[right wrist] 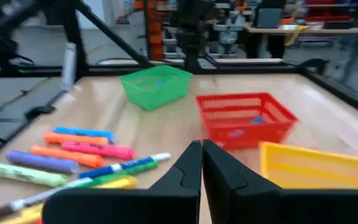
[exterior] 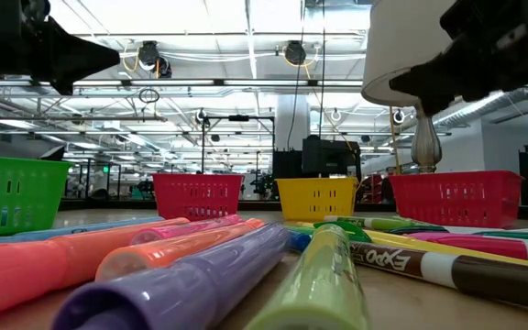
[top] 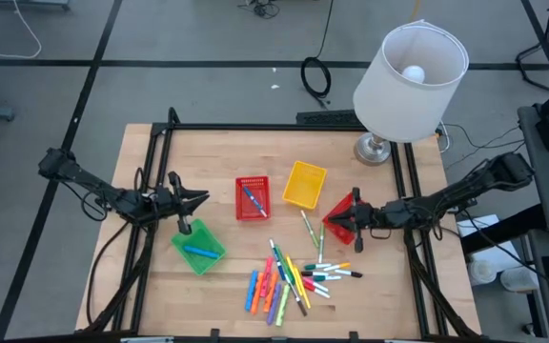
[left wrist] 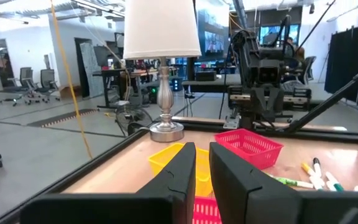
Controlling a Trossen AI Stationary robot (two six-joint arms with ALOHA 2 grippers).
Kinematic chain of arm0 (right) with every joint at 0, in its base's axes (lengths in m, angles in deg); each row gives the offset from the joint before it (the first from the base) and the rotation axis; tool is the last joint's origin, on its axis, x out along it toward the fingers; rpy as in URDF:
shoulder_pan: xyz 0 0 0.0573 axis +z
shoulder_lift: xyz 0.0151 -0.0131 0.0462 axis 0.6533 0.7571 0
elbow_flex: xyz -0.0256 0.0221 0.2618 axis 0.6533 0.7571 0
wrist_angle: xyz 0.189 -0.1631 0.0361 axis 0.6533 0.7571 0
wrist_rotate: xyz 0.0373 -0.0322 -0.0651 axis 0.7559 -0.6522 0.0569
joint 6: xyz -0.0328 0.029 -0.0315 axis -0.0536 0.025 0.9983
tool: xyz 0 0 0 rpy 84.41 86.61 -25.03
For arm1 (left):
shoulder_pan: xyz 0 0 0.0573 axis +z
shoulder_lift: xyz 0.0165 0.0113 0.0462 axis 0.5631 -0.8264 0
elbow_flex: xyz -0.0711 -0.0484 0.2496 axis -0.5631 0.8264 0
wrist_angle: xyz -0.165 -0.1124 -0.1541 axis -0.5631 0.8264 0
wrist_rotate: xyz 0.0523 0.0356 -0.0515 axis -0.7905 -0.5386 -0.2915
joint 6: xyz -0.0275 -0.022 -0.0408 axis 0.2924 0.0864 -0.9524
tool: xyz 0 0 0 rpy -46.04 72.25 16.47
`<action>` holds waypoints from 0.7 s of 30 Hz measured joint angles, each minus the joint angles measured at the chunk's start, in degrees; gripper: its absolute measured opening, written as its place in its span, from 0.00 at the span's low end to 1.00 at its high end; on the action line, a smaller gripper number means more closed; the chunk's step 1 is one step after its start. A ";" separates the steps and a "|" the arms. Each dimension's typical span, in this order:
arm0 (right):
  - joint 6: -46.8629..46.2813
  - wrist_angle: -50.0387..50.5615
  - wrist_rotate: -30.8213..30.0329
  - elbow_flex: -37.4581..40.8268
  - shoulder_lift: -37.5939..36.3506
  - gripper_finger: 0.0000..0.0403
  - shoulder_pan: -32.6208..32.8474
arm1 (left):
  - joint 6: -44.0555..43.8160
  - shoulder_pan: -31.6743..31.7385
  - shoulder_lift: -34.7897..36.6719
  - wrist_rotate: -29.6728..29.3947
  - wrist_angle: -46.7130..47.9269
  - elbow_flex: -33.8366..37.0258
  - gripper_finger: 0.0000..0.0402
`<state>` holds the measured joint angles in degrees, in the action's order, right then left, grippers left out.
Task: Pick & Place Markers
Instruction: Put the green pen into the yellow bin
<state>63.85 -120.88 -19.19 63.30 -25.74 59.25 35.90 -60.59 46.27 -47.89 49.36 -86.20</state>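
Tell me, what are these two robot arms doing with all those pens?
They are sorting markers into baskets. A blue one already lies in the green basket and another in the middle red basket. Most remain piled on the table. Right now neither holds anything: the left gripper hovers above the green basket, the right gripper over another red basket, shut.

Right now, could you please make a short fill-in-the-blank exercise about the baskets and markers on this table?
1. The green basket holds one ____ marker.
2. The lamp stands at the table's far ____ corner.
3. The basket between the two red ones is ____.
4. The loose markers lie ____ every basket.

Missing words: blue; right; yellow; outside
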 joint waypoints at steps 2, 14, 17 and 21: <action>-0.57 0.36 2.06 -2.44 2.55 0.00 0.04 | -0.61 0.00 -0.02 0.00 -0.07 0.00 0.14; -8.47 22.27 0.25 -29.65 28.69 0.00 5.09 | -5.94 0.00 0.00 0.07 -1.81 0.00 0.14; -13.02 35.01 0.26 -40.24 35.59 0.00 5.99 | -6.13 -0.06 -0.02 0.13 -1.75 0.00 0.14; -18.54 52.21 0.20 -54.21 43.90 0.00 7.17 | -7.41 -0.04 -0.01 0.55 -1.73 0.00 0.14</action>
<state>45.31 -68.67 -18.99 9.08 18.16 66.41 28.49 -60.64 46.27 -47.35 47.63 -86.20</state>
